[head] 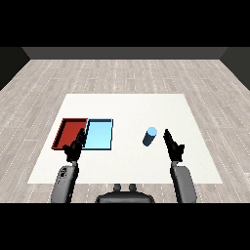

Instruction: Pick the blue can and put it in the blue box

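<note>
Two trays are lying side by side on the white desk (146,105), toward its left half: a red tray (66,126) on the outside and a light blue tray (101,134) just beside it, their long edges touching or nearly so. One blue can (150,136) is standing on the bare desk surface, well apart from both trays, to the right of the light blue tray. Its top is appearing lighter than its body, and it is leaning slightly in this view.

Right hand (173,144) is hovering just beside the blue can, on the can's right, with fingers extending straight forward and holding nothing; a narrow gap is showing between the fingers and the can. Right forearm (182,183) is entering from the lower right.

Left hand (75,146) is sitting over the near edge where the red tray and light blue tray meet, fingers pointing forward and relaxed, gripping nothing. Left forearm (63,183) is entering from the lower left.

Both trays are holding no objects.
</note>
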Robot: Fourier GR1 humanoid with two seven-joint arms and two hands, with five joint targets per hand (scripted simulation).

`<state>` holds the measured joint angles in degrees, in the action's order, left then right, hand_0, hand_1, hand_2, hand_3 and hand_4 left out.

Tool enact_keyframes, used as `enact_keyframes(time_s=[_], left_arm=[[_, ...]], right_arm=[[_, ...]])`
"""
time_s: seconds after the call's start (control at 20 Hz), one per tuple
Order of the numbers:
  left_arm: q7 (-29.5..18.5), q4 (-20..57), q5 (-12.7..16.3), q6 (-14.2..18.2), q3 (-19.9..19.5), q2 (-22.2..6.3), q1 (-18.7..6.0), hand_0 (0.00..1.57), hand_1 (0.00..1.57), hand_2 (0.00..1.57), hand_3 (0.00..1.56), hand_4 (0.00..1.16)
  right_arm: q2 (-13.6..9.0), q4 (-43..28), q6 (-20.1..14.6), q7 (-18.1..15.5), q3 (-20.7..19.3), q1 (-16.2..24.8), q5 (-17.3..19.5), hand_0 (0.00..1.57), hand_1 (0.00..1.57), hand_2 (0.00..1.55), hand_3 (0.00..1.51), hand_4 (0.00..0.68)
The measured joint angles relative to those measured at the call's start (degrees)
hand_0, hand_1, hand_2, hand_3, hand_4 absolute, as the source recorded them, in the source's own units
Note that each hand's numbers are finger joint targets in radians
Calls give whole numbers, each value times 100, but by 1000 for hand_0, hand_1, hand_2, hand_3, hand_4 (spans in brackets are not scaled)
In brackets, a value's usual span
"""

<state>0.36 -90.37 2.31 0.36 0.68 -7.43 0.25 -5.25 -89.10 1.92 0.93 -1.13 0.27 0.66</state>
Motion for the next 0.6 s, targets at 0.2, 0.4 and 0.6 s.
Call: enact_keyframes(time_s=[0.2, 0.4, 0.6], left_arm=[[-29, 30, -66, -7, -35, 122, 47, 0, 0, 0, 0, 0], [-510, -197, 0, 31, -96, 276, 80, 0, 0, 0, 0, 0], [-1386, -227, 77, -31, -148, 409, 161, 0, 0, 0, 0, 0]], right_arm=[[53, 313, -51, 45, -65, -245, 49, 0, 0, 0, 0, 0], [171, 503, 97, -351, -105, -630, -143, 0, 0, 0, 0, 0], [204, 604, 449, -1106, -167, -745, -411, 0, 0, 0, 0, 0]])
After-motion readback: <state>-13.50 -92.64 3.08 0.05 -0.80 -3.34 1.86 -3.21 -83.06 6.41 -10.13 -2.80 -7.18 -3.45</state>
